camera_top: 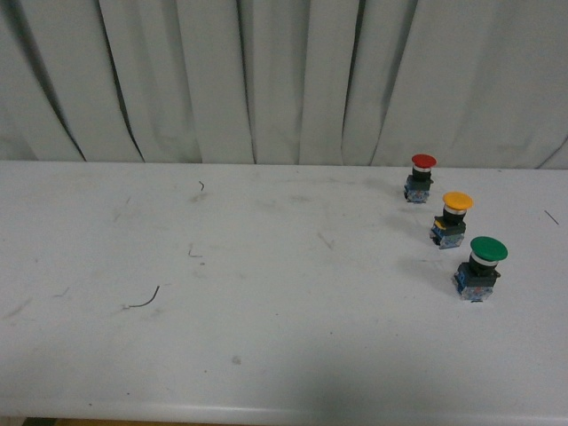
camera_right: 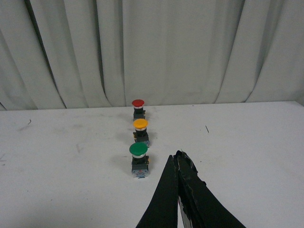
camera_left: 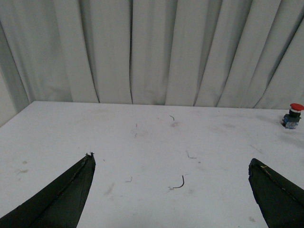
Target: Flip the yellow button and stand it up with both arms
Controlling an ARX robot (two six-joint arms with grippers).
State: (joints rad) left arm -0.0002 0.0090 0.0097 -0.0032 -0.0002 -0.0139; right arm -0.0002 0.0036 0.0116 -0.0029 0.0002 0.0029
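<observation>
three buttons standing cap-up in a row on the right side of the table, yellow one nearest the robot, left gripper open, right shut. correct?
One thing is off: the yellow button is the middle one, not the nearest. The green button stands nearest the robot and the red button farthest, as the front view shows. The rest holds: all three cap-up, left gripper open, right gripper shut.

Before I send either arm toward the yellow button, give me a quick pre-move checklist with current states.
1. Yellow button located, cap up, between red button and green button: ok.
2. Gaps to both neighbours for fingers: cannot tell.
3. Left hand open, empty: ok.
4. Right hand open: not ok, it is shut.
5. Table path clear apart from small wire scraps: ok.
</observation>
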